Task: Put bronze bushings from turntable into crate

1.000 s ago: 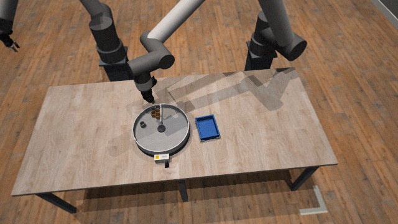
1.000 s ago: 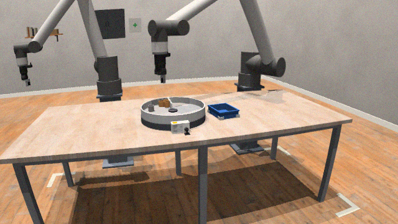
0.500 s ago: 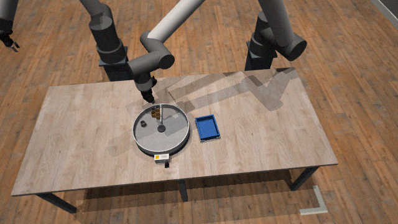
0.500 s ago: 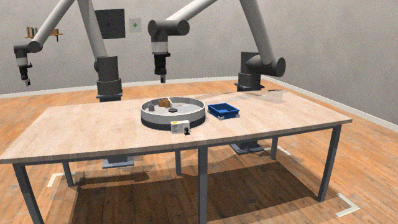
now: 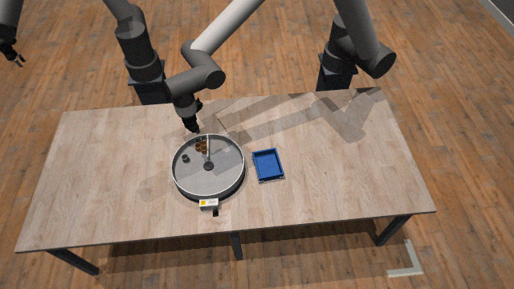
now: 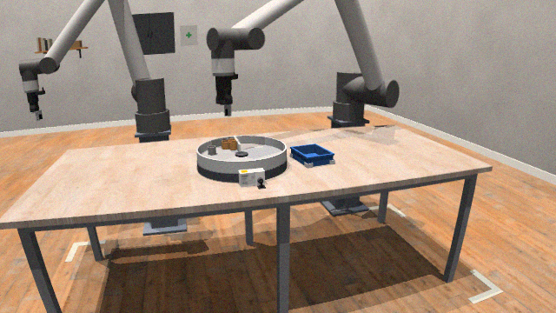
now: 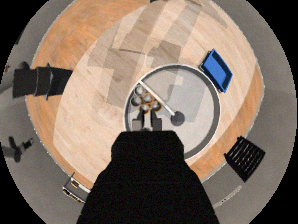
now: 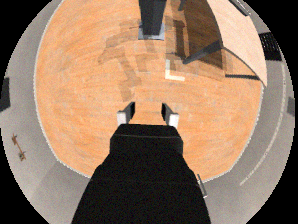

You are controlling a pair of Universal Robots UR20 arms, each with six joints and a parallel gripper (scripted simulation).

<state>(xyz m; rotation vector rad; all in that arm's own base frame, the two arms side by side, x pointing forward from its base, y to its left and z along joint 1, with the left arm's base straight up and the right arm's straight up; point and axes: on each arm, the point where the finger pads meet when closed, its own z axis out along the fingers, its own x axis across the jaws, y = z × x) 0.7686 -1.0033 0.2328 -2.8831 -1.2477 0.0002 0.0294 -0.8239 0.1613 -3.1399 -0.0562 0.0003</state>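
Several bronze bushings [image 5: 197,147] [image 6: 228,144] [image 7: 148,98] stand close together on the turntable [image 5: 209,185] [image 6: 241,165] [image 7: 197,107], near its back rim. Steel bushings [image 5: 198,140] [image 7: 139,90] stand right behind them. Another steel bushing [image 5: 185,158] [image 6: 211,149] stands apart. The blue crate [image 5: 271,178] [image 6: 323,160] [image 7: 212,78] sits level between its corner guides. My left gripper [image 5: 197,132] [image 6: 228,113] [image 7: 147,114] hangs above the turntable's back rim, open by a narrow gap, with nothing seen between its fingers. My right gripper [image 5: 20,61] [image 6: 39,116] [image 8: 148,107] is wide open and empty, away from the table.
A thin bar [image 5: 208,148] [image 7: 157,99] runs from the hub [image 5: 208,165] [image 6: 241,154] [image 7: 177,118] to the turntable's rim, right beside the bushings. A white box [image 5: 208,205] [image 6: 251,177] with a small black device stands at the turntable's front. The crate stands close beside the turntable.
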